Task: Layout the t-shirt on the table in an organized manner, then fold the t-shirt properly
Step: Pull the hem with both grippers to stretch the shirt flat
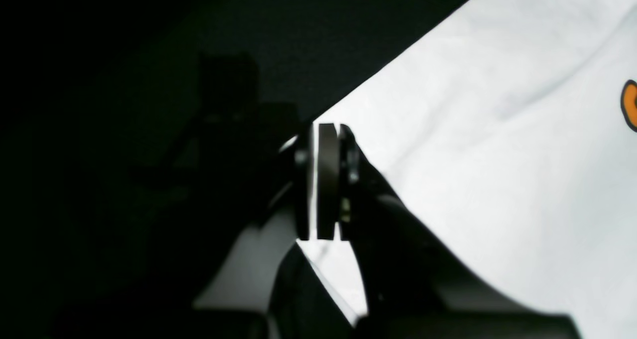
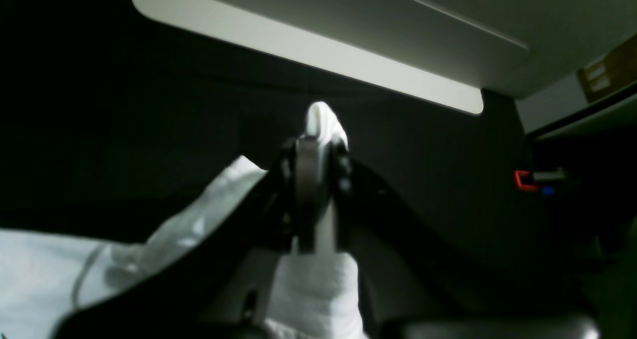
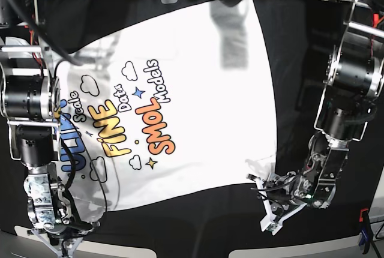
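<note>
The left gripper (image 1: 326, 182) is pinching its jaws together on the white hem of the t-shirt (image 3: 198, 90), low on the base view's right. The right gripper (image 2: 316, 194) is clamping a bunched corner of the cloth at that view's lower left. The shirt is lying print-up, spread across the black table (image 3: 300, 48) between both arms.

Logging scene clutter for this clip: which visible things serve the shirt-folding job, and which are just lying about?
Job:
t-shirt, print side up
table, black cloth
left gripper, shut on the shirt's edge
right gripper, white cloth between its jaws

Lying about:
red clamp
blue clamp
</note>
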### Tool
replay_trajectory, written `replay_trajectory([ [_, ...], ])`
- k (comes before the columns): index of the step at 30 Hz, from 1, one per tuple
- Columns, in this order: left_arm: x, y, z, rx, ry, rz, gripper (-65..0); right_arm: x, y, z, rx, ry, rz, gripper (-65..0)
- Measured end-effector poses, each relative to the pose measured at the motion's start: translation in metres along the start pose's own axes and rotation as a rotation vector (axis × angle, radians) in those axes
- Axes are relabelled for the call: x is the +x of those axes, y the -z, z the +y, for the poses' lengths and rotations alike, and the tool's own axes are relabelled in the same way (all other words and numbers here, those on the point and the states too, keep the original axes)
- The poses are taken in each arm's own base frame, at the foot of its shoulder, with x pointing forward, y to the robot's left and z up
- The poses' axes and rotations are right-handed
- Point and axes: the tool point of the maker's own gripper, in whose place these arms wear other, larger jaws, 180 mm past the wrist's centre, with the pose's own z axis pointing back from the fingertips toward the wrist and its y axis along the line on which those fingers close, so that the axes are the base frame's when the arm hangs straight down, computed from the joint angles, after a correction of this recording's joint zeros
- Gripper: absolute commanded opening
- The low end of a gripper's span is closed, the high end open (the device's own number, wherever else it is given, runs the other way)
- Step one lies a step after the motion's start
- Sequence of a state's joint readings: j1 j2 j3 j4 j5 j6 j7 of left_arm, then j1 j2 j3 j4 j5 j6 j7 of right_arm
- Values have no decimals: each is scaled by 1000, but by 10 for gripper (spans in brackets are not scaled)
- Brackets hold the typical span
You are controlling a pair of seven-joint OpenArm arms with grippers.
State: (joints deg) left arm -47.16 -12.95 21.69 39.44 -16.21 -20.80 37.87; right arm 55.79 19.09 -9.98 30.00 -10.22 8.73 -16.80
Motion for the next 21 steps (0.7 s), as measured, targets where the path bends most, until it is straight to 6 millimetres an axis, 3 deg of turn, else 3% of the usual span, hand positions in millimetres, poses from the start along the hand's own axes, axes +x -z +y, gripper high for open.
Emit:
replay_trajectory([
  [2,0,0,0,0,0,-1,-650,8,0,0,-2,-5,-39,-336],
  [3,0,0,-1,-1,0,-1,-620,8,0,0,-2,-4,-41,-311],
  [6,0,0,0,0,1,1,-455,9,0,0,0,4,-42,-307],
  [8,-2,0,0,-1,0,11,-441,9,0,4,24,71,-43,-307],
  [13,-9,-1,-11,-59,-53,54,-450,-22,-2,13,71,162,131,-308],
  [18,-12,-8,-56,-244,-16,45,-450,-39,-9,34,167,82,135,-310],
  [21,-24,-18,-91,-310,39,21,-450,-59,-21,44,199,12,140,-310],
])
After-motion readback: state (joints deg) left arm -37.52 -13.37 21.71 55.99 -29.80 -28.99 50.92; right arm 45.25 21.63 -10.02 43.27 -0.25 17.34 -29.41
